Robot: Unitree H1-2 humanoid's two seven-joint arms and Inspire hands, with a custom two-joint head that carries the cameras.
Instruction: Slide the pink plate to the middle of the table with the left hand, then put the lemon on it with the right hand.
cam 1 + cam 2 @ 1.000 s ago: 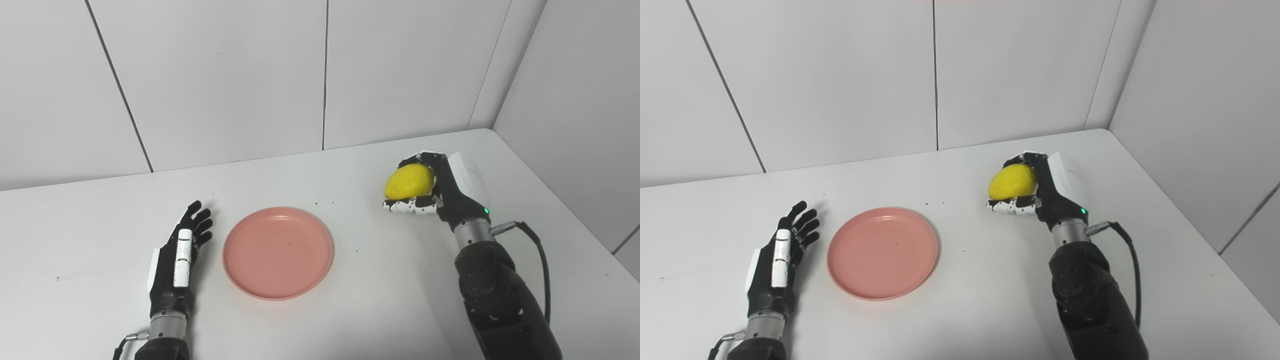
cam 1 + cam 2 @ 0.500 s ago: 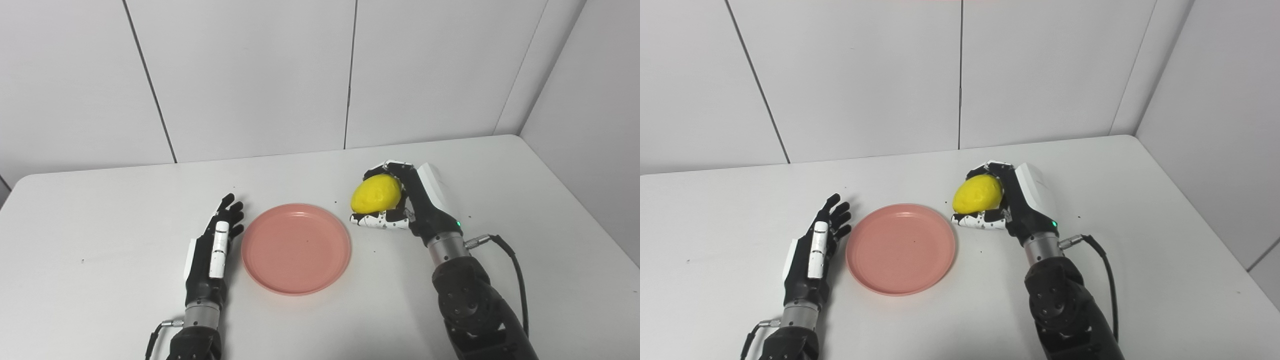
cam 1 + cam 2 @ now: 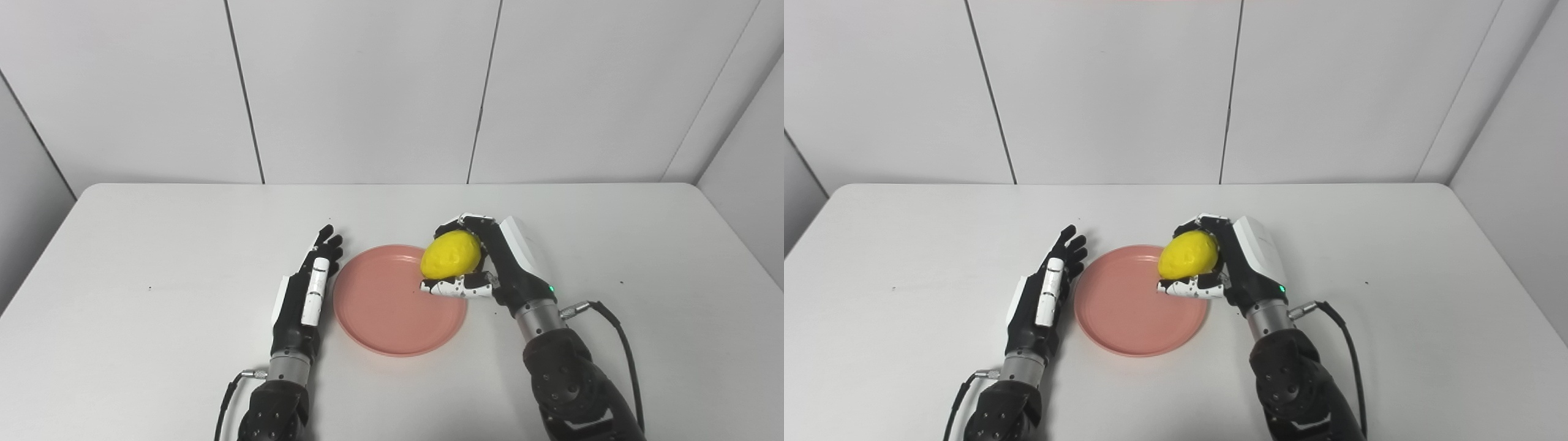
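- Your right hand is clasped around the lemon, fingers over the top and thumb beneath, which keeps the round fruit from rolling out.
- The lemon hangs above the right edge of the pink plate, not yet over its centre.
- Your left hand rests on its edge, fingers extended, holding nothing, just beside the plate's left rim, likely parked clear of the drop.
- The plate sits near mid-table.

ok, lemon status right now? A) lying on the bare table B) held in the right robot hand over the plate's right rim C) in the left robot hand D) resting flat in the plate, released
B: the right robot hand grips the lemon above the pink plate, near its right rim.
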